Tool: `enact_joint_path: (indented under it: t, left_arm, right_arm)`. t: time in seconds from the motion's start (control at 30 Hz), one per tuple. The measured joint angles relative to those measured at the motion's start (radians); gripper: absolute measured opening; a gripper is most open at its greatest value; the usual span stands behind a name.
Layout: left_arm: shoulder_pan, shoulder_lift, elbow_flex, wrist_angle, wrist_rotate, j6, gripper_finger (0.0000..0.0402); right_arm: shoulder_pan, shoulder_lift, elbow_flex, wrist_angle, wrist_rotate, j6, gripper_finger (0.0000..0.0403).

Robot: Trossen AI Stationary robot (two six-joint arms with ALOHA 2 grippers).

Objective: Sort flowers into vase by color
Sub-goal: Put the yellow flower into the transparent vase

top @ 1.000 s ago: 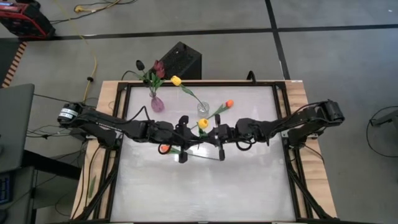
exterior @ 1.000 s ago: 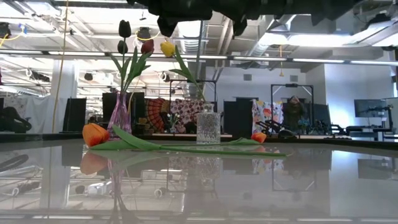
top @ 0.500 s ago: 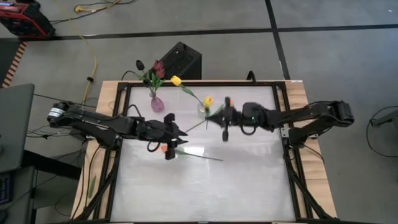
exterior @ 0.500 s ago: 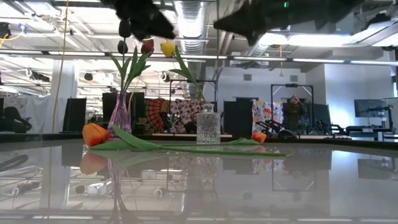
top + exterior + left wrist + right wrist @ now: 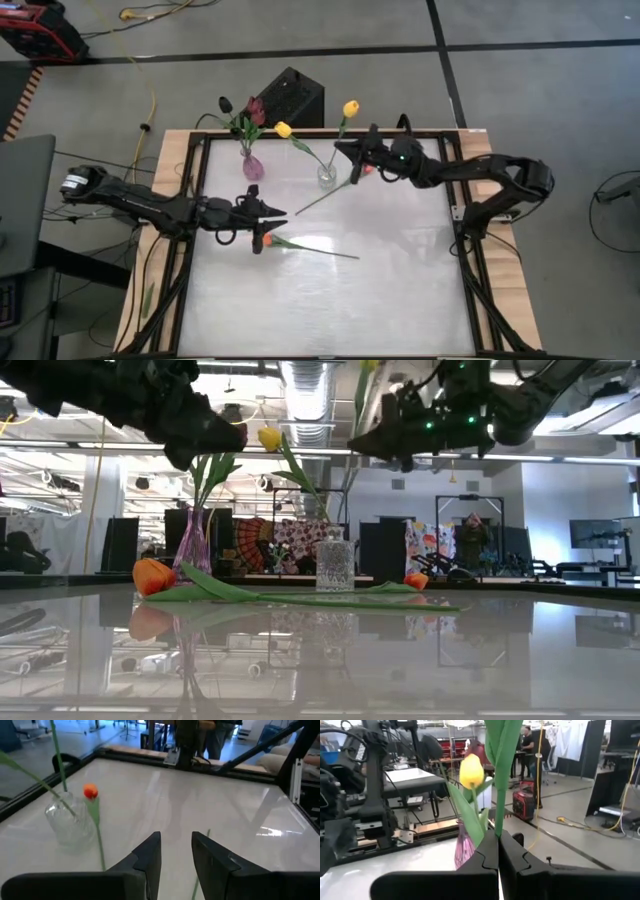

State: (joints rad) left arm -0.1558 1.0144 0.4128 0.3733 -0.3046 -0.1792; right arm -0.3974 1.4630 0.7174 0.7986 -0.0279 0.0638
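My right tool is clamped on the stem of a yellow tulip, lifted clear of the bench at the clear vase, with the head pointing up and away from the bench. This looks like the delivery step: the stem's lower end is already at the clear vase's mouth and only has to be lowered in, next to the yellow tulip already standing there. That mouth is narrow and the standing stem leans across it, so I should come down slowly and upright. My left tool hangs empty, fingers slightly apart, over an orange tulip lying flat on the bench. A second orange tulip lies with its head near the clear vase. The purple vase holds the dark blooms, close enough that a wide swing might brush their leaves.
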Motion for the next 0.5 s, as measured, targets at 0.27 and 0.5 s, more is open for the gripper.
enact_joint_path:
  t: [0.27, 0.5]
  left_arm:
    - [0.000, -0.032, -0.038, -0.002, -0.015, -0.015, 0.0096]
    - [0.000, -0.032, -0.038, 0.000, -0.014, -0.012, 0.0096]
  right_arm:
    - [-0.030, 0.071, 0.003, 0.036, -0.025, 0.041, 0.0019]
    - [-0.028, 0.164, 0.004, 0.051, -0.026, 0.060, 0.0057]
